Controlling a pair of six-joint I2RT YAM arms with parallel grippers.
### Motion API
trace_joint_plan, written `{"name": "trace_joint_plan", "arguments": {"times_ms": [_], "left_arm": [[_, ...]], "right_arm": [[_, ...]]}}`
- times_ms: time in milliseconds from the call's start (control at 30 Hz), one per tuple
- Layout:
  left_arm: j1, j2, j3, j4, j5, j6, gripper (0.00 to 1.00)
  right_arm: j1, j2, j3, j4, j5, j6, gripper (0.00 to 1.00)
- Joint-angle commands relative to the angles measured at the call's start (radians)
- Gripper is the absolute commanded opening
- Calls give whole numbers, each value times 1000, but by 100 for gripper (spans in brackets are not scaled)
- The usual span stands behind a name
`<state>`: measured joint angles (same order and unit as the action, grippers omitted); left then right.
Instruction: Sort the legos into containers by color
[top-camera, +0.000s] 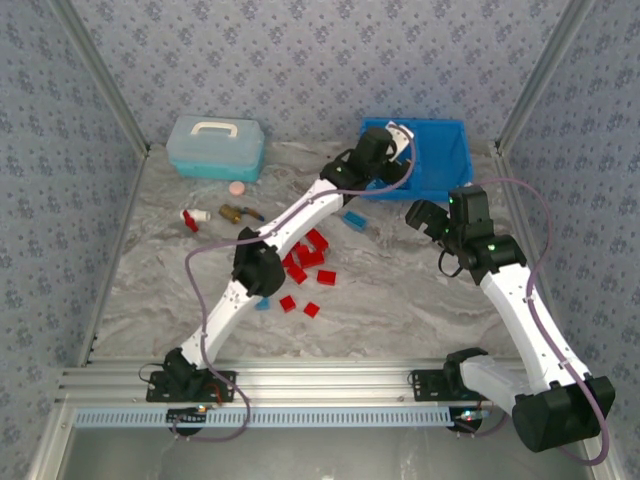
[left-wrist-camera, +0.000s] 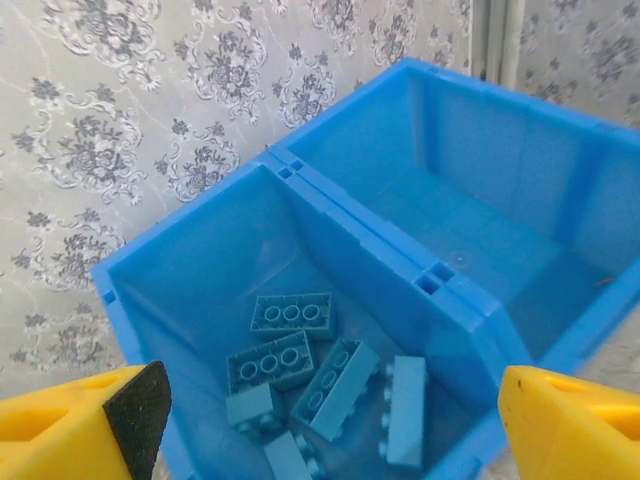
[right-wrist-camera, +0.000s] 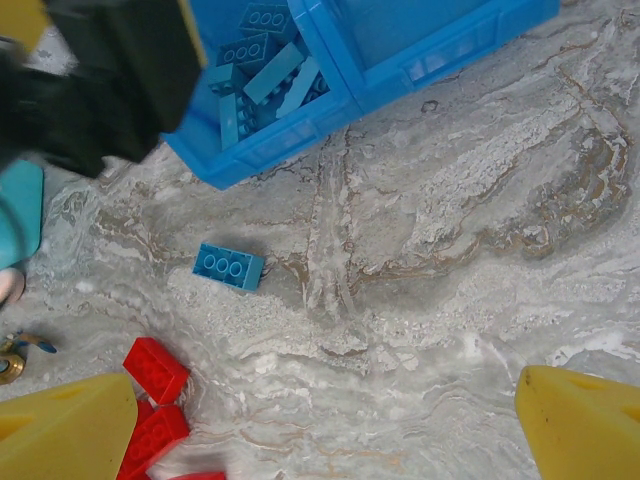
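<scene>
Clearly the sorting is only partway along. At the far left the pale teal lidded box (top-camera: 215, 148), the pink disc (top-camera: 237, 188) and the small brass-coloured object (top-camera: 232, 213) are no part of it and are best left alone. Toward the middle the red legos (top-camera: 305, 262) lie heaped on the table (top-camera: 400, 300). The left arm (top-camera: 290, 225) crosses over them, so their number cannot be told. One blue lego (right-wrist-camera: 229, 266) lies alone between that heap and the blue bin (top-camera: 440, 125). Over the bin's left compartment (left-wrist-camera: 200, 290) hangs the left gripper (left-wrist-camera: 328, 390), jaws spread wide with nothing between them, and several blue legos (left-wrist-camera: 292, 315) rest on the floor below. The step looks like a drop-off. It would be done well by rising straight up, clear of rim and divider, before swinging back. The right compartment (left-wrist-camera: 480, 230) looks bare, though its near wall hides part of the floor. Furthest right, the right gripper (right-wrist-camera: 325, 395) hovers over bare table with its jaws fully apart and empty. It seems well placed for the lone blue lego, but should let the left arm clear first.
</scene>
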<state>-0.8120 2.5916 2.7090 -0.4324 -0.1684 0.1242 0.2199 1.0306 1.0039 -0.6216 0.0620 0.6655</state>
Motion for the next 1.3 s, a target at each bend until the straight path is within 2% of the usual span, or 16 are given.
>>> {"name": "trace_joint_plan", "arguments": {"times_ms": [0,67,167,300,500,600,867,1067,1267], "left_arm": [[-3,-139,-3,-261,27,-117,88],[-3,-194,-85,-342,6,-150,88],[-3,-301,-285,-366,-5,-191,90],[2,-363,-437,-414,79,-254,91],[12,-264,-352,-563,134,-305,99],[27,-204,-299,-601,151,-328,99],[43,-113,-274,-577,107,-305,99],[50,-23,-204,-552,177,-282,99],[52,32,-173,-530,188,-287,99]], "right_arm": [[-8,-6,26,-12,-9,1,100],[-8,-7,26,-12,-12,-1,100],[-8,-7,25,-7,-20,0,100],[-8,-10,20,-6,-25,3,100],[-8,-17,12,-10,-28,6,100],[-7,-23,15,-17,-28,8,100],[-7,-32,13,-18,-19,12,100],[-5,-24,13,-13,-19,13,100],[-5,-23,9,-13,-13,11,100]]}}
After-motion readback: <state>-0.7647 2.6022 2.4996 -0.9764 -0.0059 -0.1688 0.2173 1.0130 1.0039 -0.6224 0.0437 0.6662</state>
